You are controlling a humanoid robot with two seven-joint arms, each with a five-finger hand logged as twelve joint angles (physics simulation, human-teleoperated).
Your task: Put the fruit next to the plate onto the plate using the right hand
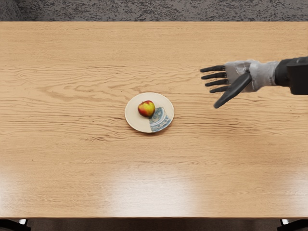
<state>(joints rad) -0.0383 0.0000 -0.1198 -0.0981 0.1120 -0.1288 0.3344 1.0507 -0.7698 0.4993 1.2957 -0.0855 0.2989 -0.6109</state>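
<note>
While the apple (146, 109) sat on the cream plate (134, 117) near the middle of the wooden table (72, 159), the right hand (235, 79) hung over the boards well to the plate's right and a little farther back. Its arm came in from the right edge. Its dark fingers (213, 69) were spread straight toward the left and held nothing. Just beside the apple, a blue-and-white patterned patch (160, 120) covered the plate's lower right part. Its markings were too small to read.

Red-yellow apple (146, 109), cream plate (136, 114) with blue pattern, tan wood-grain table (72, 159).
</note>
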